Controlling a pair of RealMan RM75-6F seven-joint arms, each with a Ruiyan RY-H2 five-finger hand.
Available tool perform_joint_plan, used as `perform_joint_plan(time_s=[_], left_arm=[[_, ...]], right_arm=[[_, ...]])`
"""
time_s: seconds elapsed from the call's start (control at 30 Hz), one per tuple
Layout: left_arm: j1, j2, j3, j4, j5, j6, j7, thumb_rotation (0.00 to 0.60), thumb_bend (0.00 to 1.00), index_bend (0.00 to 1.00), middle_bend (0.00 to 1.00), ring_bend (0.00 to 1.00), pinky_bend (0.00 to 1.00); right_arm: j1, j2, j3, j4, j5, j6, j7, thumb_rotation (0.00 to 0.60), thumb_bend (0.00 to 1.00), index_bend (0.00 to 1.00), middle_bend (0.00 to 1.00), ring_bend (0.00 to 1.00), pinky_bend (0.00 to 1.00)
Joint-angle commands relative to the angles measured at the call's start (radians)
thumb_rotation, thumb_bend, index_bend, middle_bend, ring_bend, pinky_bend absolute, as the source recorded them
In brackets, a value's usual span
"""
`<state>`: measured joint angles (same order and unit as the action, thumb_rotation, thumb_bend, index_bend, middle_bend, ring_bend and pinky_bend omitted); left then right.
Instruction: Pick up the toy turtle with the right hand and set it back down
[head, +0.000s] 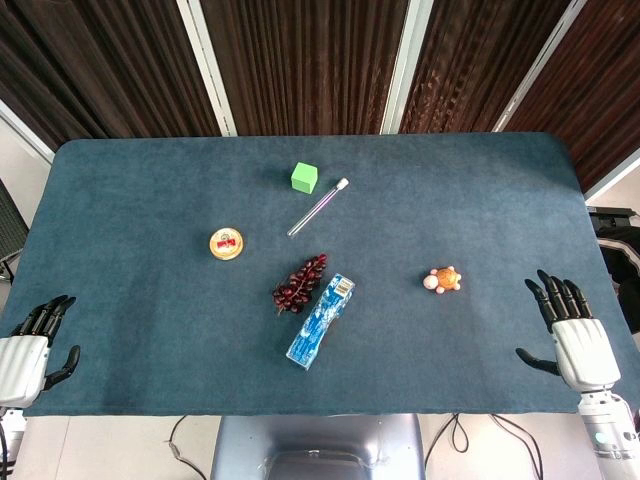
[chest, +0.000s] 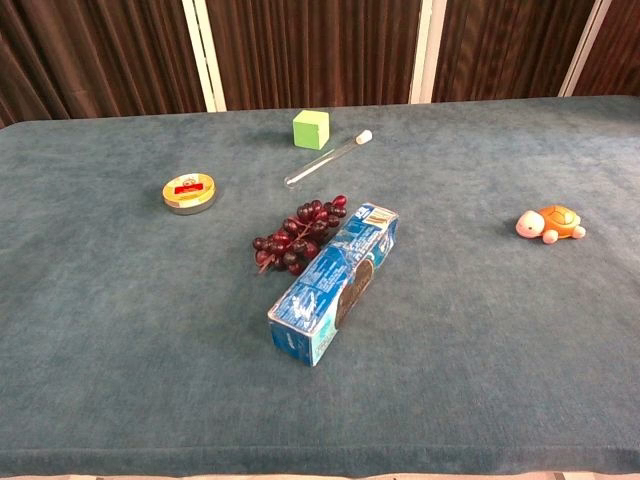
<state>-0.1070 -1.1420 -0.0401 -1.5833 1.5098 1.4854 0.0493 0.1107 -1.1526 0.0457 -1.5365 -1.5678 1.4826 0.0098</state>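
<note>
Right hand (head: 580, 345) fingers (head: 553, 296) spread, well apart from toy turtle (head: 443, 280).

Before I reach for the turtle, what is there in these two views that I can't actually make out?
- Both hands: absent from the chest view; only the head view shows the right hand and left hand, and the frame's left edge clips the left one.
- Toy turtle: its underside is hidden in both views.
- Round tin: lid label too small to read.
- Blue box: print too small to read.
</note>
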Motion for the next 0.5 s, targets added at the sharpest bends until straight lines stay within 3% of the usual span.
perform_joint_plan(time_s=[0.03,0.3,0.37,0.5], left_arm=[[0.001,0.001,-0.002,0.003,-0.013,-0.002,0.015,0.6,0.41,0.11,0.1,0.14,0.38],[0.004,0.006,0.003,-0.01,-0.012,-0.003,0.033,0.6,0.41,0.12,0.1,0.14,0.39],[0.005,0.009,0.004,-0.012,-0.011,-0.003,0.03,0.6,0.41,0.12,0.1,0.14,0.39],[0.007,0.015,0.006,-0.016,-0.006,-0.003,0.015,0.6,0.41,0.13,0.1,0.14,0.39]], right_arm=[[0.0,0.0,0.0,0.0,-0.002,0.001,0.0,0.6,0.05,0.0,0.0,0.0,0.15],[0.008,-0.02,0.016,0.029,-0.016,0.025,0.021,0.6,0.05,0.0,0.0,0.03,0.17],[0.015,-0.039,0.029,0.05,-0.016,0.036,0.026,0.6,0.05,0.01,0.03,0.16,0.23],[0.041,-0.063,0.054,0.074,0.004,0.014,0.015,0.6,0.05,0.08,0.15,0.53,0.43]])
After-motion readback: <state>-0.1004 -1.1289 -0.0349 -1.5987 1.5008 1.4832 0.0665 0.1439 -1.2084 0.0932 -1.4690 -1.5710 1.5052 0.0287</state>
